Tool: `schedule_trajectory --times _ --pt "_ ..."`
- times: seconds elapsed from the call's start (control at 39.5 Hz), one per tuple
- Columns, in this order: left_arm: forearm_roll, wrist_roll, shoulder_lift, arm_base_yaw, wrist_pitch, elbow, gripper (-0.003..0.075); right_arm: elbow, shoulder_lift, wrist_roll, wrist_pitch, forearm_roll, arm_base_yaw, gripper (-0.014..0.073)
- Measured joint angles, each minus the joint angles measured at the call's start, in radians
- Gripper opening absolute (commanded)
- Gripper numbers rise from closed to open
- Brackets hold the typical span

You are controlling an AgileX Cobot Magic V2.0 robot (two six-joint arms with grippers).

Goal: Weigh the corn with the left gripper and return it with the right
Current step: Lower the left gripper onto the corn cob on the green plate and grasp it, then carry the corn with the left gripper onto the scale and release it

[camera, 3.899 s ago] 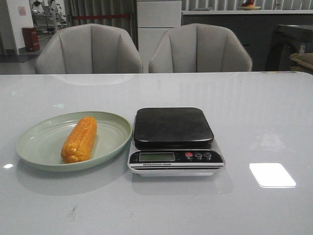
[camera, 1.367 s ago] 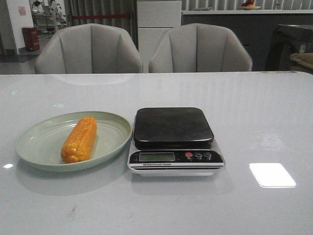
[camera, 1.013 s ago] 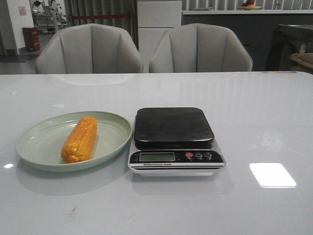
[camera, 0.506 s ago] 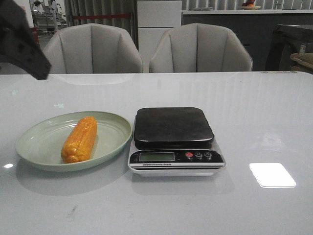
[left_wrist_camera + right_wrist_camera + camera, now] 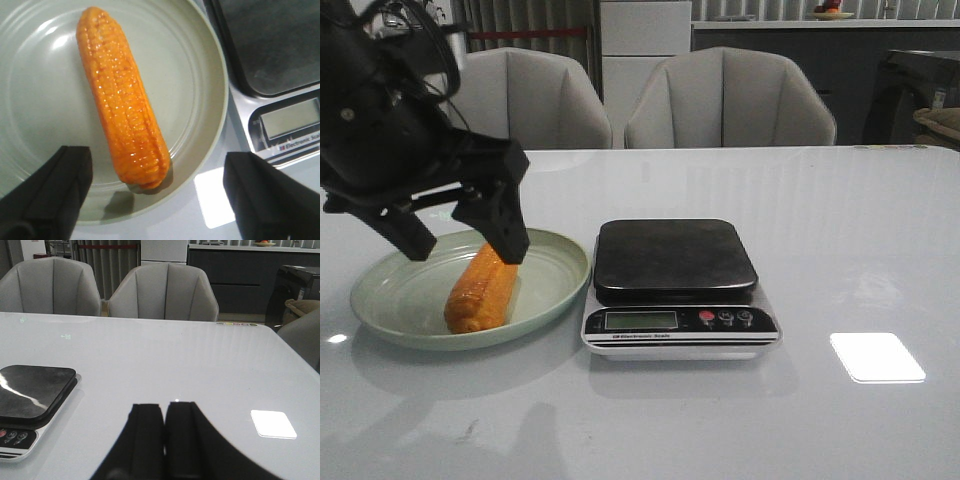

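Observation:
The orange-yellow corn lies in a pale green plate at the table's left. It also shows in the left wrist view. My left gripper hangs open over the plate, its fingers spread wide above the cob and not touching it. In the left wrist view the two fingertips stand either side of the cob's near end. The scale, with its black platform bare, stands right of the plate. My right gripper is shut and empty above the bare table, out of the front view.
Two grey chairs stand behind the table's far edge. A bright light patch lies on the table at the right. The scale's corner shows in the right wrist view.
My left arm has come in from the upper left and dropped over the plate, jaws open above the corn. The corn, plate and scale have not moved.

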Motion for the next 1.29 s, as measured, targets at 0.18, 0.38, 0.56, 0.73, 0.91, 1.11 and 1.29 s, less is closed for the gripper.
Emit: schedule_trajectory --times 0.18,0.38,0.56,0.73,0.91,1.11,1.29 --pt "-0.002 -0.02 0.084 0.0 0.0 -0.011 0.0585 0.0 0.0 0.0 0.0 0.0 0.0 0.0146" --pt "-0.004 -0.038 0.155 0.0 -0.002 -0.035 0.0487 0.0 0.0 0.0 0.0 0.0 0.0 0.0146" --pt "-0.017 -0.039 0.184 0.0 -0.002 -0.075 0.023 0.0 0.0 0.0 0.0 0.0 0.0 0.0146" --pt "-0.022 -0.039 0.193 0.0 0.0 -0.114 0.0118 0.0 0.0 0.0 0.0 0.0 0.0 0.0146" --pt "-0.024 -0.04 0.193 -0.005 0.034 -0.175 0.0114 0.0 0.0 0.0 0.0 0.0 0.0 0.0146" --pt "-0.029 -0.04 0.195 -0.073 0.045 -0.279 0.0115 0.0 0.0 0.0 0.0 0.0 0.0 0.0146" --pt "-0.09 -0.04 0.235 -0.149 0.045 -0.37 0.0116 0.0 0.0 0.0 0.0 0.0 0.0 0.0146"
